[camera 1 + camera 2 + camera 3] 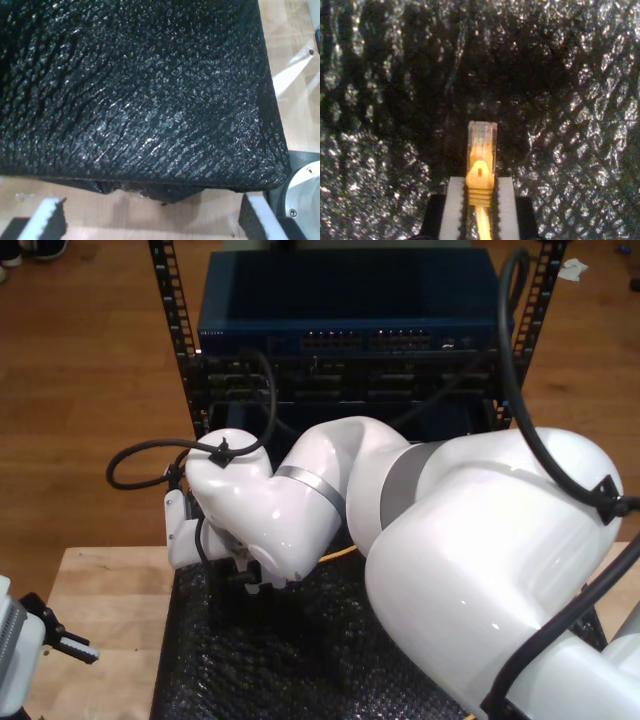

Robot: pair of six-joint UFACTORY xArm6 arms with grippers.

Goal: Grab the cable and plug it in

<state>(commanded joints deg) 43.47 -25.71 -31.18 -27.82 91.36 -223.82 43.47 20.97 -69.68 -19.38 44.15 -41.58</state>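
As the cable (pixel 481 165) was clamped behind its clear plug between the pads of my second gripper (pixel 481 200) over the black mat (pixel 580 150), grasping was judged done; plugging remained. My first gripper (pixel 150 220) was seen open, seemingly empty.

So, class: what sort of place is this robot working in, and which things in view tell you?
Probably a lab or network workshop: a rack holding a blue network switch, a wooden bench with a black textured mat, and my second gripper holding a yellow cable.
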